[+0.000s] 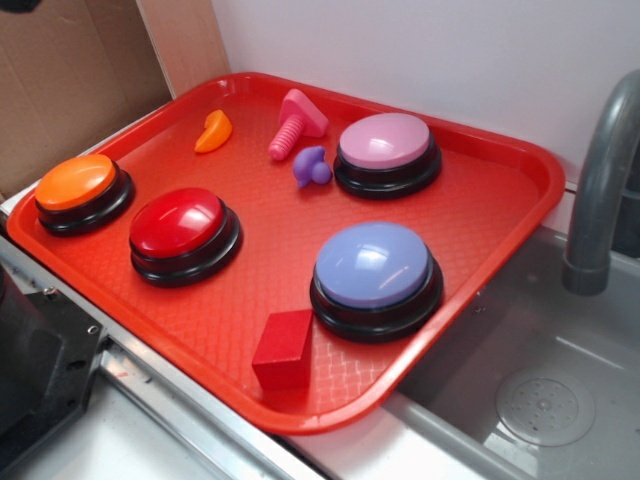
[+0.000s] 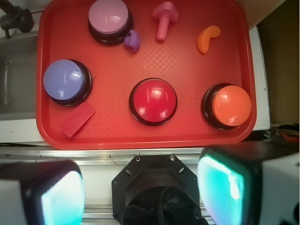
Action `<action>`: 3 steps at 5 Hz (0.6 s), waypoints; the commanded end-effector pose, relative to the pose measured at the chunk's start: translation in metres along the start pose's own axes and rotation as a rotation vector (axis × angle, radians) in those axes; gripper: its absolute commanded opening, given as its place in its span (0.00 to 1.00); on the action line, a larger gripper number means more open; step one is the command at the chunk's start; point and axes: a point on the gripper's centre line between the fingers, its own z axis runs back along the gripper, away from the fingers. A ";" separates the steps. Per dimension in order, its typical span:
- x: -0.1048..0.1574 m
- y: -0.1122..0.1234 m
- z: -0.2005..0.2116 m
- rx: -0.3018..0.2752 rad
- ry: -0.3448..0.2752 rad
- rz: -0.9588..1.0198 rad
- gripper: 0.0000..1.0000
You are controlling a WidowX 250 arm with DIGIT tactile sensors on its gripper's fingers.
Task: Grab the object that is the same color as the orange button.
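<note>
The object (image 1: 213, 131) (image 2: 207, 39) is a small glossy orange crescent lying at the far left of the red tray (image 1: 490, 215) (image 2: 187, 65). The orange button (image 1: 78, 190) (image 2: 229, 106) sits on a black base at the tray's left end. My gripper (image 2: 140, 190) hangs high above the robot base, off the tray's near edge, far from the object. It is open with nothing between its fingers (image 2: 220, 185). The exterior view does not show the gripper.
On the tray also stand a red button (image 1: 183, 230) (image 2: 153, 101), a blue button (image 1: 375, 275) (image 2: 65, 80) and a pink button (image 1: 386, 150) (image 2: 108, 18). A pink screw toy (image 1: 292, 124), a purple knobbed toy (image 1: 312, 168) and a red block (image 1: 284, 348) lie among them. A sink with a grey faucet (image 1: 600, 190) is at the right.
</note>
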 end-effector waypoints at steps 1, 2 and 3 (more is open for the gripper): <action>0.000 0.000 0.000 0.000 0.000 0.000 1.00; 0.030 0.012 -0.015 -0.030 0.021 0.066 1.00; 0.062 0.032 -0.037 -0.013 0.041 0.178 1.00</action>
